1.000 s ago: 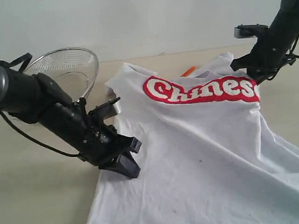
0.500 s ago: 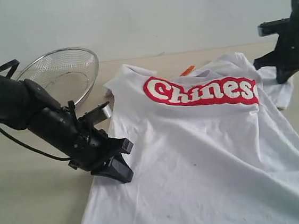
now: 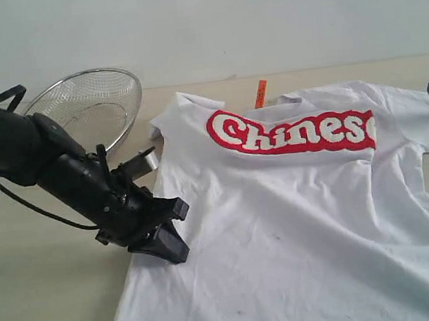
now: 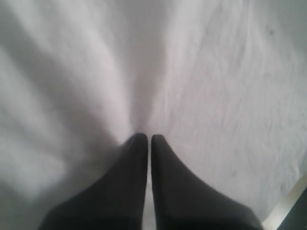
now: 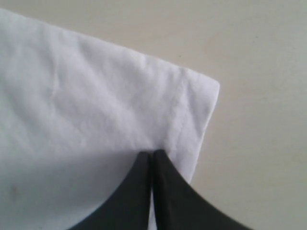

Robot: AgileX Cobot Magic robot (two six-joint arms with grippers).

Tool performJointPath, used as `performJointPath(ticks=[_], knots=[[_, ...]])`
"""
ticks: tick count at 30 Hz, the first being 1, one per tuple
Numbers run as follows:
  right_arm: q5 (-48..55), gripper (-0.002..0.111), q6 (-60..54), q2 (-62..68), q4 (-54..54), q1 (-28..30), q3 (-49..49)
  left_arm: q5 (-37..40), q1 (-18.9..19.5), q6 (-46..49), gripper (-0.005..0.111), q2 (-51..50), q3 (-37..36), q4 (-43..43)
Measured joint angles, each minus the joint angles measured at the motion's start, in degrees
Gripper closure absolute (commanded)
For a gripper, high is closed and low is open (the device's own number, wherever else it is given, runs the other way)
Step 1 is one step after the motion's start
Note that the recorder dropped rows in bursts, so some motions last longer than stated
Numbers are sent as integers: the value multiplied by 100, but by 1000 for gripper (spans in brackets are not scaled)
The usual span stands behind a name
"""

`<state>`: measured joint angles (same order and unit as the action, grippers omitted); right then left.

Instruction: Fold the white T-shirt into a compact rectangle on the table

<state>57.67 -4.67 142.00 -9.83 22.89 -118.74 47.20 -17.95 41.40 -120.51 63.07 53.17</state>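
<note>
Shirt: white T-shirt (image 3: 298, 221) spread on table (image 3: 45, 301), print up.
L gripper (image 4: 144, 138): jaws closed, pinching cloth nr shirt's left edge in exterior view.
R gripper (image 5: 152, 152): jaws closed on sleeve hem (image 5: 192, 110), nr its corner.

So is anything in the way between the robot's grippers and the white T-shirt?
No, nothing visible. The left gripper is shut right on the white T-shirt, and the right gripper is shut on its sleeve hem. The wire-mesh basket sits off to the side on the table.
</note>
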Motion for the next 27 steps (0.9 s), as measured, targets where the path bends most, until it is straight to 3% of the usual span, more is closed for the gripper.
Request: performJointPath(ticks=[12,18,22,27], knots=[[253,109,-105,356,60,173,-1066,214,312,94,102,34,-249,157],[407,109,-617,283,1201,161,-1486,130,348,914,102,246,-384,585],[527,109,-1262,-42,2203,-135,-1719,-279,348,1101,102,903,-278,625],[829,109,-1517,-274,2583,-860,-1786,-776,348,1212,102,1338,358,666]])
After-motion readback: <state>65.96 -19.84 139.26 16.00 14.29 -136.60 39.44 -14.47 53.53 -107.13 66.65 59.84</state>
